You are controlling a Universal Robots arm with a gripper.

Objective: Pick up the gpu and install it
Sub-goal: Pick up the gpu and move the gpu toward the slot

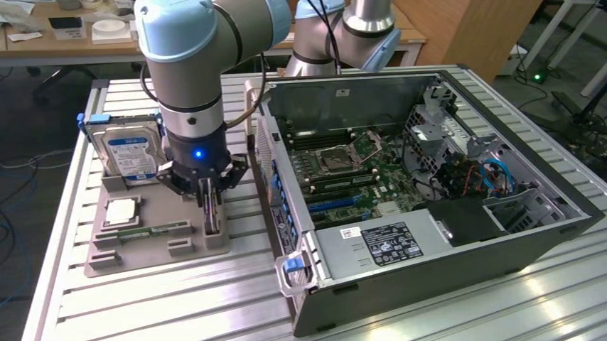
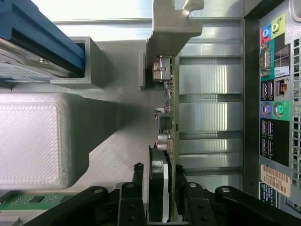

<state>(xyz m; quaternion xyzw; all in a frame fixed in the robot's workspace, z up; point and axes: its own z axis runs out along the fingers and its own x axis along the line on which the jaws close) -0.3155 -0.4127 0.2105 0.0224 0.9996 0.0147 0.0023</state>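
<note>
gpu (image 2: 165, 121): thin green card, silvery bracket

Bright, even light, glare streaks on the ribbed metal table (image 1: 550, 305), soft shadows.

I have the arm (image 1: 190, 57) bent over at its pale blue joint, the last link running nearly straight down. The wrist (image 1: 195, 121) hangs vertical, a small blue light (image 1: 198, 153) lit on its black collar. The end effector (image 1: 210, 209) points straight down, and its black fingers (image 2: 136, 188) stand parted, a gap between them.
</note>
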